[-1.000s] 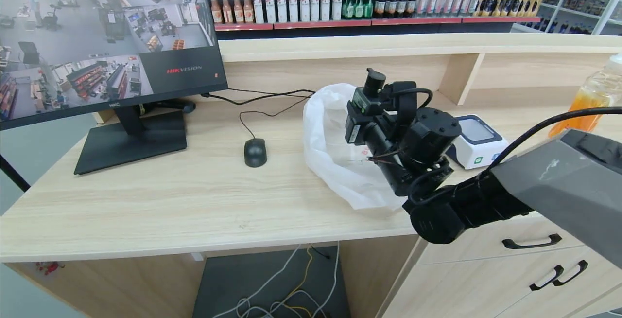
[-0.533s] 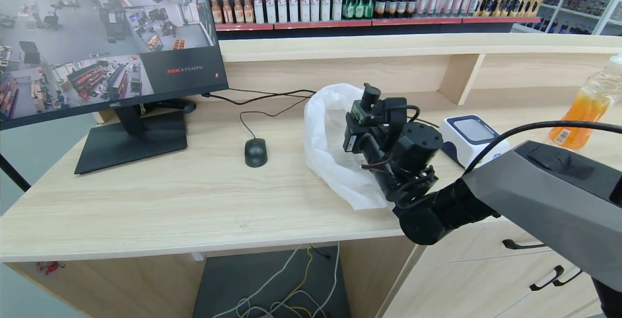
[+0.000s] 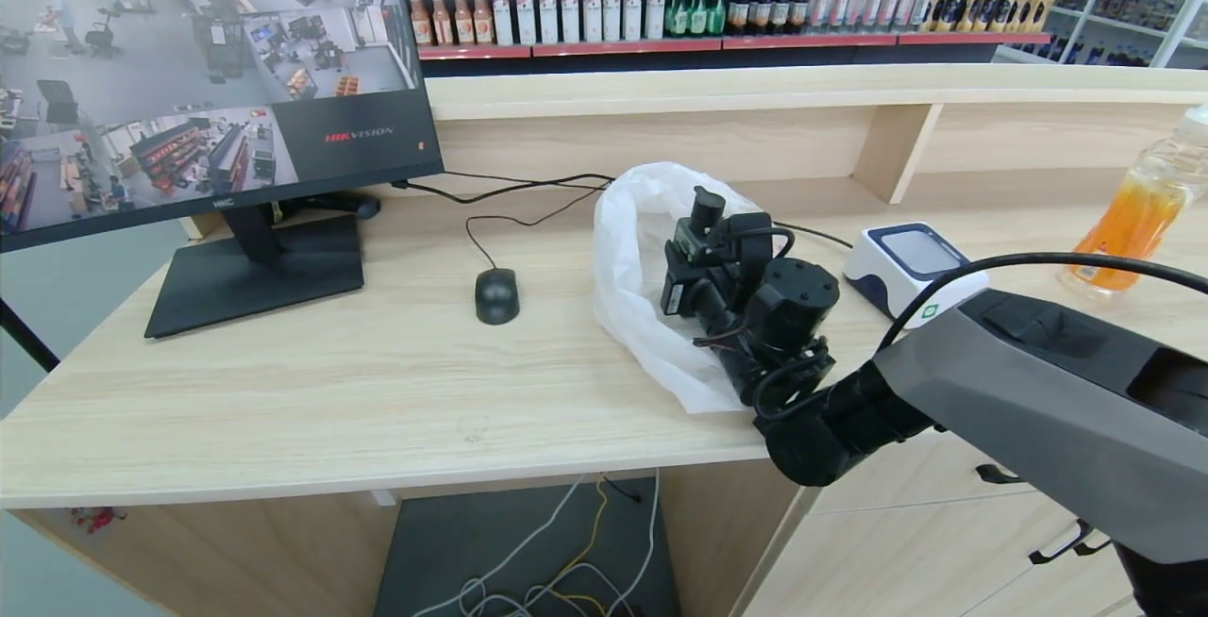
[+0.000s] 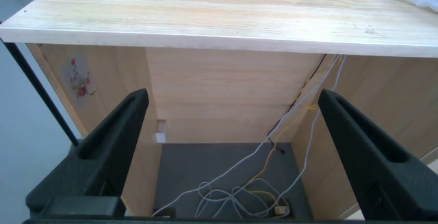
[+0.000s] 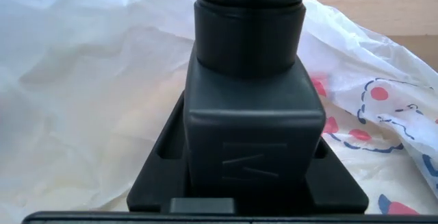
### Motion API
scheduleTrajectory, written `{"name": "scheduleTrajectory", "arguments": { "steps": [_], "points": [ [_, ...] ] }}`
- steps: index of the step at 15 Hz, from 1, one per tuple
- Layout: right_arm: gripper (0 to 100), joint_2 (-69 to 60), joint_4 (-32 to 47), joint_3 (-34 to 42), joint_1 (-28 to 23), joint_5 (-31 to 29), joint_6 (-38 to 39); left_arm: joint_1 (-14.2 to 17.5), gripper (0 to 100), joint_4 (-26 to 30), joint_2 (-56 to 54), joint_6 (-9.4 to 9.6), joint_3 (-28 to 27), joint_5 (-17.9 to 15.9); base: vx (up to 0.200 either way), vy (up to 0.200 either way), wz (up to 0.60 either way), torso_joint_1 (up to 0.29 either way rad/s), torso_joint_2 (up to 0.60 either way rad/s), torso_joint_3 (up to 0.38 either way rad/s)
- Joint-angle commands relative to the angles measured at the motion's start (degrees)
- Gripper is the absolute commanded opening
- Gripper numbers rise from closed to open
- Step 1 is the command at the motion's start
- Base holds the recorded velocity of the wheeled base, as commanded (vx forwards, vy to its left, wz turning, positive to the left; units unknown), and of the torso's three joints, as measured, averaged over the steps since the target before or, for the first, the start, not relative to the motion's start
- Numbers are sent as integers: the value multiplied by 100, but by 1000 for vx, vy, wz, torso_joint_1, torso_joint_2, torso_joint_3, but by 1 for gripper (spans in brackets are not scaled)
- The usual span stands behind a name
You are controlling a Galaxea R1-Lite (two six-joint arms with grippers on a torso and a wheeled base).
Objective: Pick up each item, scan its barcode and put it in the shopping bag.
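Counter (image 3: 330, 391) bears shopping bag (image 3: 630, 249), shelves (image 3: 727, 43) behind; left claw (image 4: 233, 114) wide; right claw (image 3: 703, 221): partly open, gripping something.

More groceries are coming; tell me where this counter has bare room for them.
Widest bare stretch: the front of the counter, from the monitor stand and mouse to the near edge. A smaller gap lies between mouse and shopping bag. Crowded: around bag and scanner.

Shopping bag (image 3: 628, 268) is white with red and blue prints, table (image 3: 330, 381) is pale wood grain, scanner (image 3: 906, 270) white and navy, bottle (image 3: 1128, 221) orange, mouse (image 3: 495, 296) black.
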Motion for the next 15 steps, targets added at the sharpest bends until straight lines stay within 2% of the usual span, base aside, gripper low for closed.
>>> {"name": "scheduleTrajectory", "arguments": {
  "steps": [1,15],
  "points": [
    [0,81,5,2,3,-8,-3,1,100,-1,-2,-1,0,2,0,0,0,0,0,0],
    [0,266,-232,2,29,9,-3,1,100,-1,-2,-1,-9,2,0,0,0,0,0,0]
  ]
}}
